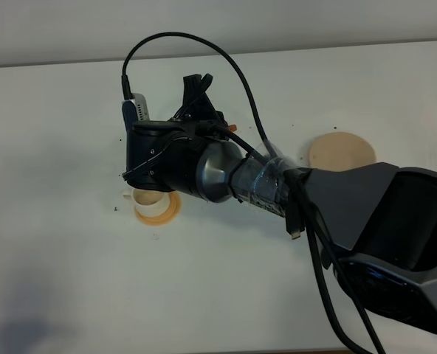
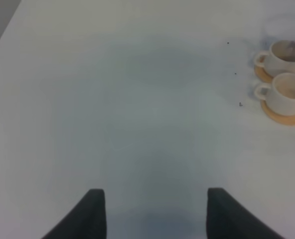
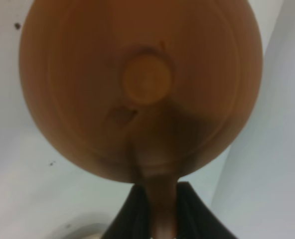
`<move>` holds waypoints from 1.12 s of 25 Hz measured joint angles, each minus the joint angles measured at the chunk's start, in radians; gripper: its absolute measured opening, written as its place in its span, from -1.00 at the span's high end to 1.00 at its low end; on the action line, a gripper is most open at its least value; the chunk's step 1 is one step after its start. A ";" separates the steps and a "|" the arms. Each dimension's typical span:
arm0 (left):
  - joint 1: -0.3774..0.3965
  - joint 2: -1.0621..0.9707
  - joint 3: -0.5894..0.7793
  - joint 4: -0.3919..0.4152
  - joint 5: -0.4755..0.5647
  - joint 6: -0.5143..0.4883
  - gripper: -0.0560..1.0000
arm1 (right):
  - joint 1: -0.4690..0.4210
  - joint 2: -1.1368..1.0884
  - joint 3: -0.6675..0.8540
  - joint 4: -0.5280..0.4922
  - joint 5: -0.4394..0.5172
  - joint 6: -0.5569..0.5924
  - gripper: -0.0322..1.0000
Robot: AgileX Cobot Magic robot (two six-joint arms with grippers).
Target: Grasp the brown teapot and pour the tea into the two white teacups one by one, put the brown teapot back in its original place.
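The brown teapot [image 3: 142,84] fills the right wrist view, lid knob up. My right gripper [image 3: 160,211] is shut on its straight side handle. From the exterior high view the right arm reaches across the middle; the right gripper [image 1: 197,92] and wrist hide nearly all of the teapot [image 1: 234,127]. One of the white teacups [image 1: 149,197] peeks out under the wrist. The left wrist view shows both white teacups [image 2: 286,56] [image 2: 288,92] side by side on orange coasters, far from my open, empty left gripper [image 2: 157,214]. The beige disc [image 1: 342,151], the original place, lies bare. No tea shows.
An orange coaster [image 1: 162,212] sits under the visible cup. A black cable [image 1: 204,43] loops above the right wrist. Small dark specks [image 2: 240,104] dot the white table [image 1: 56,258] near the cups. The table's far edge [image 1: 56,65] runs along the back.
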 joint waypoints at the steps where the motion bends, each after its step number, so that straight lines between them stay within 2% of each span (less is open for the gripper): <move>1: 0.000 0.000 0.000 0.000 0.000 0.000 0.03 | 0.003 0.000 0.000 -0.011 0.000 0.000 0.76; 14: 0.000 0.000 0.000 0.000 0.000 0.000 0.03 | 0.011 0.000 0.000 -0.097 -0.009 -0.005 0.76; 28: 0.000 0.000 0.000 0.000 0.000 0.000 0.03 | 0.011 0.000 0.000 -0.155 -0.010 -0.079 0.76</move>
